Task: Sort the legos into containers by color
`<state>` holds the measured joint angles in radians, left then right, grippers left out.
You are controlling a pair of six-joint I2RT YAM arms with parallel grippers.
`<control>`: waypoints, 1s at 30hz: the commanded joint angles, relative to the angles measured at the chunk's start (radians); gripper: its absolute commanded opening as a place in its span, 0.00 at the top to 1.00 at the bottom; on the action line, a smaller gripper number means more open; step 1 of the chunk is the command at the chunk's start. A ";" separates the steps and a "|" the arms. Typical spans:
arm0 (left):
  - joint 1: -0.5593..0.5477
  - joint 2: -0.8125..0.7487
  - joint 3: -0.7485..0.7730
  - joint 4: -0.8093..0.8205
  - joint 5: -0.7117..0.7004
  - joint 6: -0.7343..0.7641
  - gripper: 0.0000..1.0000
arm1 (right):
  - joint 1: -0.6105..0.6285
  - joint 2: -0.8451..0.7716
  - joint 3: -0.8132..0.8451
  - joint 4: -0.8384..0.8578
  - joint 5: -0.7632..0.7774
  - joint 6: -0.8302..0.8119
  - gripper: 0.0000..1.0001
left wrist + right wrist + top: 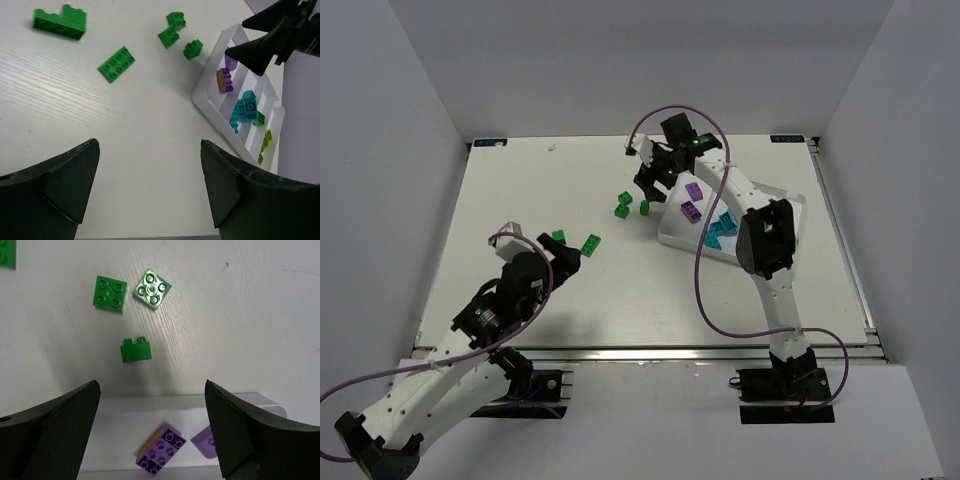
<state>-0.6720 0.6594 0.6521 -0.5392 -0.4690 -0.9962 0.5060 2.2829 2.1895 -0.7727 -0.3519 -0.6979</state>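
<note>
left gripper point(563, 256): sits well above the table point(500, 190), well to the left of the tray point(672, 236). Its fingers are spread wide with nothing between them. I judge it is waiting there, facing the loose green pieces, ready to take one.
two green bricks point(591, 243): lie flat on the table just ahead of the left gripper, well left of the tray. They are not yet sorted, and the longer one shows its studs upward, so it should be easy to pinch across its narrow sides.
three small green bricks point(625, 198): lie in a loose cluster on the table just off the tray's nearest rim, apart from one another. One is tipped on its side.
right gripper point(655, 180): hangs over the tray's rim on the side facing that cluster, its fingers wide apart and empty. Judging by the wrist view, it is lined up between the cluster and the tray so the carry will be short.
purple bricks point(160, 450): there are two, in the tray compartment nearest the green cluster.
teal bricks point(245, 110): piled in the tray's middle compartment.
yellow-green bricks point(267, 140): in the tray's far compartment (the green probably goes in the middle one, where a green brick already lies with the teal).
writing: none can be read. One purple brick has an orange patch on its side, too small to make out.
</note>
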 commanded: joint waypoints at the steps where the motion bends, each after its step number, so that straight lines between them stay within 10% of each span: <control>1: 0.005 -0.047 -0.002 -0.128 -0.088 -0.062 0.09 | -0.001 0.075 0.116 -0.116 -0.033 -0.073 0.10; 22: 0.006 0.009 0.029 -0.179 -0.111 -0.076 0.09 | 0.008 0.214 0.032 0.145 -0.075 -0.043 0.13; 30: 0.006 -0.001 0.035 -0.189 -0.117 -0.093 0.15 | 0.008 0.227 0.041 0.151 -0.125 -0.049 0.54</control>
<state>-0.6693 0.6682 0.6510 -0.7082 -0.5613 -1.0714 0.5072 2.5072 2.1902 -0.6395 -0.4370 -0.7414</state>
